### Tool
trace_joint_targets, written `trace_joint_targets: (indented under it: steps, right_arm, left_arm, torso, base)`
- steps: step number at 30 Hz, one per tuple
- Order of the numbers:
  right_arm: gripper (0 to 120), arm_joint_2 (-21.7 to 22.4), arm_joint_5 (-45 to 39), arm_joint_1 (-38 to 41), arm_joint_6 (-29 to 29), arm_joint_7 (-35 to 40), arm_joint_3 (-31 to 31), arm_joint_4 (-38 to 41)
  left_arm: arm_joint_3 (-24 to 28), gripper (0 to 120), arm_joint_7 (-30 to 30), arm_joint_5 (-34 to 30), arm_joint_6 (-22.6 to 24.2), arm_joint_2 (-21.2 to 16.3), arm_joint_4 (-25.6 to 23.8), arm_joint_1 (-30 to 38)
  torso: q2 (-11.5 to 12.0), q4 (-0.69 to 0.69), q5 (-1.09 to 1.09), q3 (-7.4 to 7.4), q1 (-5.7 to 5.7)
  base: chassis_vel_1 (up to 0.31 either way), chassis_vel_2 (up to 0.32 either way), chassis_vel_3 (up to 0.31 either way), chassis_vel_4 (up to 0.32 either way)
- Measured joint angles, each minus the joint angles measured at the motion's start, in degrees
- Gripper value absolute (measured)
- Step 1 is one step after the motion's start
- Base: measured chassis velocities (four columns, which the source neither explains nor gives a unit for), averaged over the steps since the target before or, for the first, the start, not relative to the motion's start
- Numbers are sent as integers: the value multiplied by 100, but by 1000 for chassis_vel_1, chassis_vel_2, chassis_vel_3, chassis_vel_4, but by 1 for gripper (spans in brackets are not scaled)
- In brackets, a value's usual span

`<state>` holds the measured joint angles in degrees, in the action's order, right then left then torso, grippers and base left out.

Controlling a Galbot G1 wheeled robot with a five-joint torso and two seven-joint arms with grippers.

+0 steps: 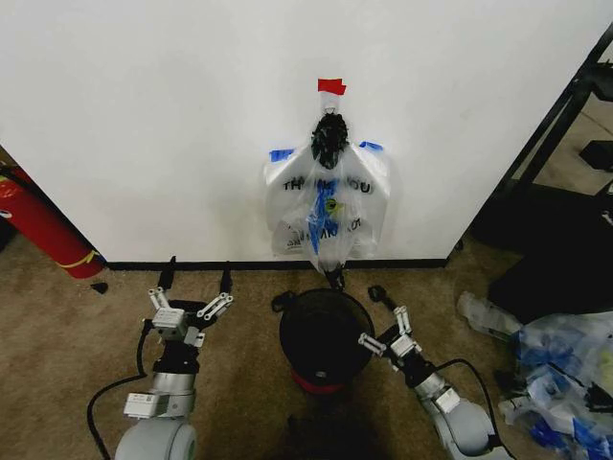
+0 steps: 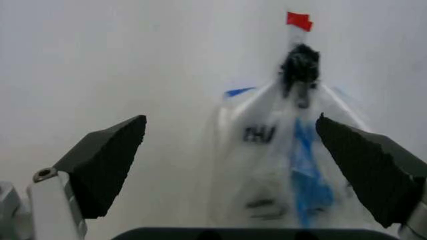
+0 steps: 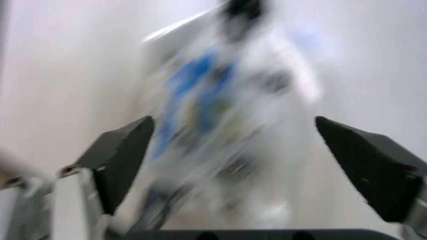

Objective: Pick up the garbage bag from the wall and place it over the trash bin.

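On the white wall [image 1: 144, 115], a bundle of white "THANK YOU" bags [image 1: 283, 187] hangs under a black knot [image 1: 329, 139] and red tape. The garbage bag [image 1: 329, 222] is its front layer, with a yellow smiley and blue handles, and hangs lowest. It also appears in the left wrist view [image 2: 267, 165] and blurred in the right wrist view [image 3: 227, 110]. The black mesh trash bin [image 1: 299, 326] with a red base stands on the carpet just below. My left gripper [image 1: 198, 276] [image 2: 230, 122] is open, left of the bin. My right gripper [image 1: 354, 286] [image 3: 233, 122] is open above the bin's right rim, empty.
A red fire extinguisher [image 1: 38, 225] leans at the far left wall. A black rack [image 1: 565, 125] stands at the right, with a heap of clear and blue plastic [image 1: 556, 369] on the carpet before it. A black baseboard [image 1: 431, 262] runs along the wall's foot.
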<state>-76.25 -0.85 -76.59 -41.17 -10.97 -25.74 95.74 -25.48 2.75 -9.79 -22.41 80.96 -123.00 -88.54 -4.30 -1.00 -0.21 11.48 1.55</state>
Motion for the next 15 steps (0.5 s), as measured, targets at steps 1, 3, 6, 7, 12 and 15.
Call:
trace_joint_targets:
  steps: [1,3,6,7,12,15]
  right_arm:
    - [92,0,0,0,0,0,0,0]
    - [98,-75,1,143,221,575,49,165]
    - [100,-146,56,330,566,1110,59,372]
    - [100,-159,81,372,695,1280,18,449]
    - [100,-163,108,439,999,1650,-177,626]
    - [100,-160,124,461,1106,1759,-293,648]
  left_arm:
    - [0,100,0,0,0,0,0,0]
    - [218,100,-74,-55,135,2,93,100]
    - [400,100,-103,-59,287,-38,311,335]
    - [496,100,-103,-80,360,-104,422,490]
    - [876,100,-101,-277,557,-398,798,1034]
    - [1121,100,-98,-393,615,-533,1006,1346]
  torso:
    - [0,0,0,0,0]
    - [0,0,0,0,0]
    - [0,5,0,0,0]
    - [0,3,-2,0,0]
    - [0,0,-1,1,0]
    - [0,1,0,1,0]
  base:
    - [0,0,0,0]
    - [0,0,0,0]
    - [0,0,0,0]
    - [0,0,0,0]
    - [0,0,0,0]
    - [0,0,0,0]
